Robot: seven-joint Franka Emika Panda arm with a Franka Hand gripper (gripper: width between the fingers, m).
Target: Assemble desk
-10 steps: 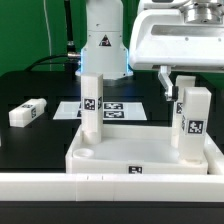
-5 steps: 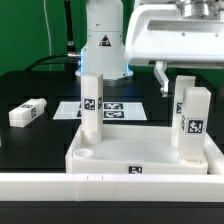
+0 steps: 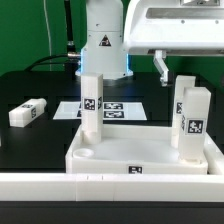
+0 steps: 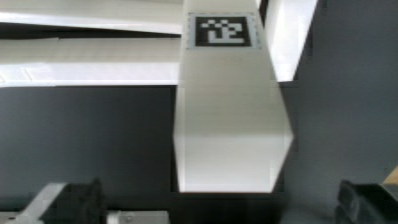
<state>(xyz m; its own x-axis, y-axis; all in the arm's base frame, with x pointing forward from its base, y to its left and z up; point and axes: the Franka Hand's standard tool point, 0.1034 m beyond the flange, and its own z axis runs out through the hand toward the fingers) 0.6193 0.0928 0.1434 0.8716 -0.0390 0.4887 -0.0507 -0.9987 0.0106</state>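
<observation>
1. The desk panel lies flat, with the left leg and the right leg standing upright in its corners.
2. A rear leg stands behind the right leg.
3. The loose leg lies well apart at the exterior view's left and is not yet fitted.
4. Your claw hangs wide open and empty above the right leg.

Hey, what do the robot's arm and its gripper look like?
The arm is glossy white and rounded, with a small dark mark on the front of its column. The gripper has a wide, boxy white body and two slim fingers.
</observation>
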